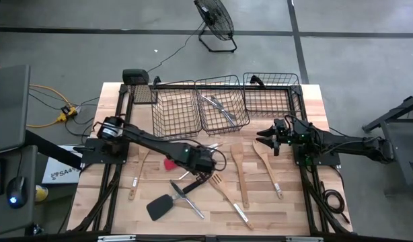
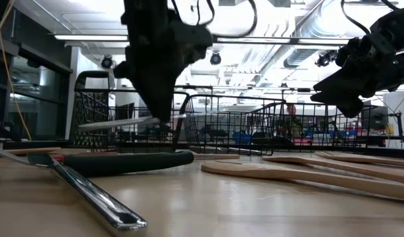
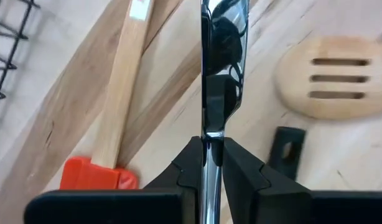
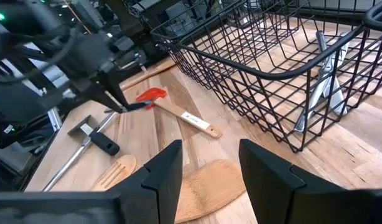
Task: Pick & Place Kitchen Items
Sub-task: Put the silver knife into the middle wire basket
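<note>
Pinching a slick, stiff metal utensil (image 3: 223, 62) edge-on, the left gripper (image 3: 211, 163) risks it swivelling; right gripper (image 4: 209, 163) gapes empty.

A pale wooden bench (image 1: 287, 208) stands on a grey concrete floor (image 1: 341, 60). Along its far edge sit three black wire baskets (image 1: 174, 114) side by side. A black floor fan (image 1: 215, 21) stands beyond the bench, a cable trailing from it. To one side, a yellow cable (image 1: 48, 94) runs to a plug block, near a computer mouse (image 1: 16, 190).
</note>
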You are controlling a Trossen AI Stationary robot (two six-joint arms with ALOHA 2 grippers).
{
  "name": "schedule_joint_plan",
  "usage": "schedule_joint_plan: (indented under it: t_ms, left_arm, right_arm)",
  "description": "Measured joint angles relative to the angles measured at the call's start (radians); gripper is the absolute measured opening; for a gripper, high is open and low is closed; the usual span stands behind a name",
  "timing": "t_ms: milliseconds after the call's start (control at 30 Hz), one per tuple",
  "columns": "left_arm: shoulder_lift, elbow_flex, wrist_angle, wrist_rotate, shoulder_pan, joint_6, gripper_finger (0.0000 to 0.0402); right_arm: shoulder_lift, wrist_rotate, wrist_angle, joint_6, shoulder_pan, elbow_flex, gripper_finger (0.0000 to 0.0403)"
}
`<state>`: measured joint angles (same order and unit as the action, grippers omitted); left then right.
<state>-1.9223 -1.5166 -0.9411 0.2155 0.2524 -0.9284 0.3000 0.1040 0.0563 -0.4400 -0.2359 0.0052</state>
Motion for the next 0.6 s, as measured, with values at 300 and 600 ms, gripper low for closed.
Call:
schedule_joint_plan:
  t_ms: [300,600]
  left_arm:
    - [0.042,-0.002,0.04,0.045,0.011,0.024,0.0037]
    - [0.05,-0.058,0.15,0.053,-0.005,0.28,0.0037]
  right_arm:
    - [0.0,0.0,0.0,0.0,0.0,0.0,0.0151]
    - [0.0,0.0,0.0,0.0,0.0,0.0,0.0151]
